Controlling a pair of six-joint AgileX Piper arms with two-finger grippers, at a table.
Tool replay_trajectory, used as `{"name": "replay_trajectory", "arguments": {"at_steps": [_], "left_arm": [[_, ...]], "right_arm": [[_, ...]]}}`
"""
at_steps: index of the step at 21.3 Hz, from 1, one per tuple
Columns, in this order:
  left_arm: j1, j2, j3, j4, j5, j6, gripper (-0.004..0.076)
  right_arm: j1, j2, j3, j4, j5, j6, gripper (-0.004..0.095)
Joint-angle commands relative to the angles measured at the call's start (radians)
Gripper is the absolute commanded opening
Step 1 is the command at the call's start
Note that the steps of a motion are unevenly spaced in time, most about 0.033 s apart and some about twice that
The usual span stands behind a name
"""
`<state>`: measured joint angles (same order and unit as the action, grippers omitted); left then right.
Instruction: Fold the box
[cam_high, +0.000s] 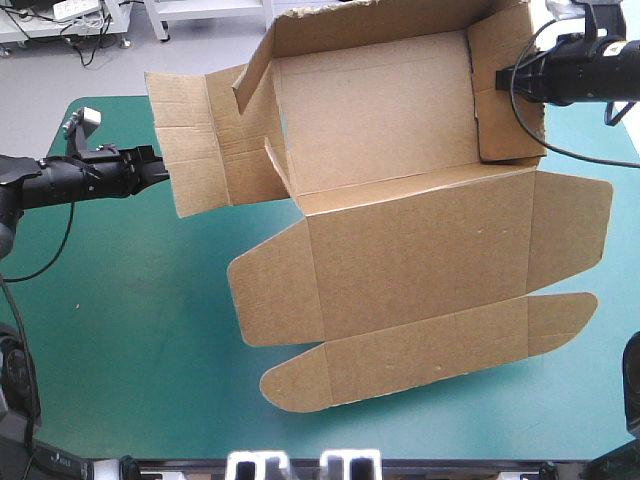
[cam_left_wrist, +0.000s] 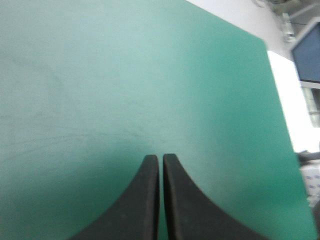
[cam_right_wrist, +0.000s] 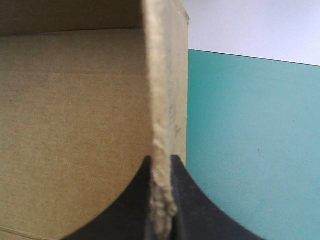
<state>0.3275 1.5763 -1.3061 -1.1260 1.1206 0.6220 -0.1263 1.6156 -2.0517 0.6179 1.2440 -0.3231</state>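
brown box (cam_high: 420, 250), long axis left-right, lid flat toward near edge, right gripper (cam_right_wrist: 161, 162) pinching right wall, left gripper (cam_left_wrist: 160, 157) closed, empty

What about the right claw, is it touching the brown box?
Touching. The right wrist view shows the right claw clamped on a raised wall of the box, its ragged edge squeezed between the black fingers.
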Motion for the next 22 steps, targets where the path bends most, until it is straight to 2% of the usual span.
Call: {"name": "replay_trajectory", "arguments": {"at_steps": [1,6,10,12,17,22], "left_arm": [[0.002,0.033,-0.024,-0.251,0.161,0.077,0.0014],[-0.097,0.045,-0.024,-0.372,0.181,0.127,0.0014],[-0.195,0.041,-0.024,-0.373,0.181,0.116,0.0014],[-0.208,0.029,-0.024,-0.408,0.181,0.100,0.0060],[-0.217,-0.055,-0.024,-0.492,0.181,0.096,0.0282],[-0.219,-0.119,-0.024,-0.475,0.181,0.087,0.0349]], "right_arm": [[-0.004,-0.044,-0.029,0.087,0.013,0.016,-0.0024],[-0.004,-0.032,-0.029,0.098,0.013,0.016,-0.0024],[-0.002,-0.003,-0.029,0.089,0.013,0.016,-0.0024],[-0.002,0.004,-0.029,0.047,0.013,0.016,-0.0024],[0.056,0.035,-0.029,-0.026,0.012,0.029,-0.0024],[0.137,0.060,-0.029,-0.118,0.007,0.067,-0.0023]]}}
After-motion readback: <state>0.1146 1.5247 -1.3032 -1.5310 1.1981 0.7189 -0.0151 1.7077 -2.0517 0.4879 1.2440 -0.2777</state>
